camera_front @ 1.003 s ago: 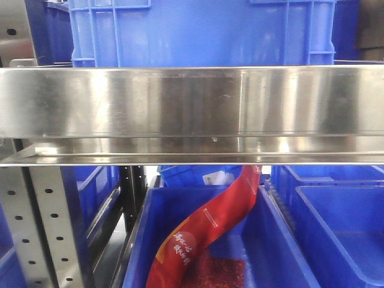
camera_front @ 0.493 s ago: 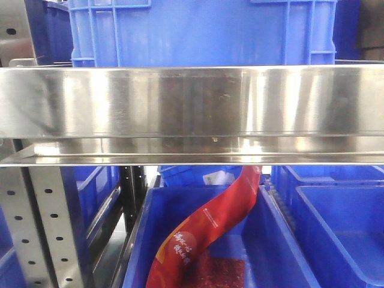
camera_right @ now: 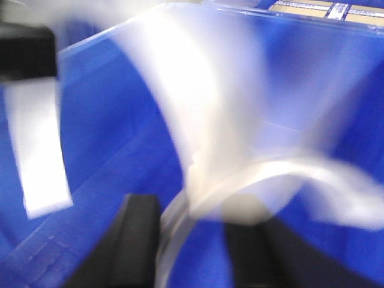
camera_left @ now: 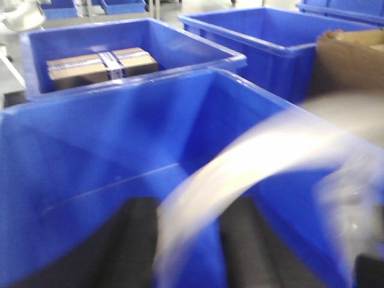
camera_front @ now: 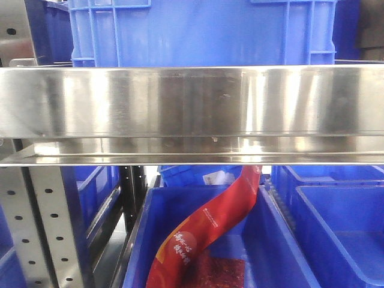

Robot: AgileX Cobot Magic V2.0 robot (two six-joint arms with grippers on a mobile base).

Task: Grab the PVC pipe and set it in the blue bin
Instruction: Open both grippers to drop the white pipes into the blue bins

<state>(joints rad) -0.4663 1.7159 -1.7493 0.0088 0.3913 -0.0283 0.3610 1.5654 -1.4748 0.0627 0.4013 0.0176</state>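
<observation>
In the left wrist view a white PVC pipe [camera_left: 264, 150], badly blurred, arcs from the right down between the black fingers [camera_left: 138, 240] of my left gripper [camera_left: 189, 240]. The jaws stand apart, with blue showing beside the pipe. Below and in front lies the inside of a blue bin [camera_left: 90, 156]. In the right wrist view the blurred PVC pipe [camera_right: 180, 90] loops over a blue bin [camera_right: 108, 120] and runs down beside the left finger [camera_right: 141, 240] of my right gripper [camera_right: 192, 240], whose jaws are also apart. Neither gripper shows in the front view.
A taped cardboard box [camera_left: 102, 63] sits in a blue bin behind, with another bin [camera_left: 270, 36] and brown cardboard [camera_left: 348, 60] to the right. The front view shows a steel shelf [camera_front: 192, 108], a blue crate [camera_front: 198, 30] on it and a red bag [camera_front: 210, 222] in a lower bin [camera_front: 270, 240].
</observation>
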